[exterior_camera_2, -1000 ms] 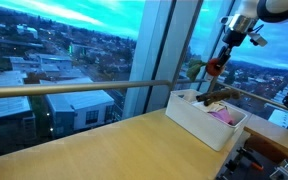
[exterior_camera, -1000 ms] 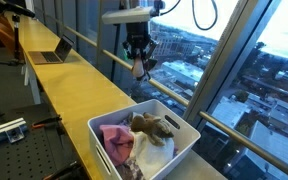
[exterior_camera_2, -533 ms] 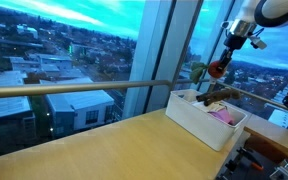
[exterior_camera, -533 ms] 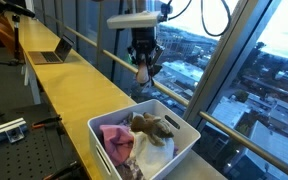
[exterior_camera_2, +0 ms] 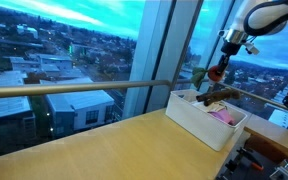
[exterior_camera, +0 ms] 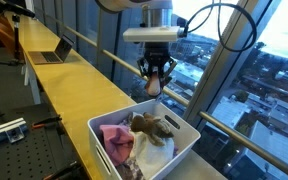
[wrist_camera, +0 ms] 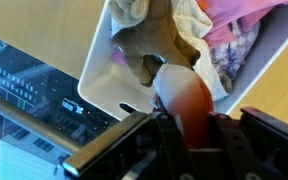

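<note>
The gripper (wrist_camera: 187, 120) is clamped on a small reddish object (wrist_camera: 181, 92), its jaws nearly together with the piece pinched between them. In the wrist view the dark fingers cover the object's lower part, and blur leaves its kind unclear. It hangs in the air above one end of a white bin (wrist_camera: 102, 75) that holds a tan plush toy (wrist_camera: 149, 35) and a pink cloth (wrist_camera: 239, 30). In an exterior view, the bin stands on a yellow table (exterior_camera: 74, 85), with a laptop (exterior_camera: 52, 52) farther back.
</note>
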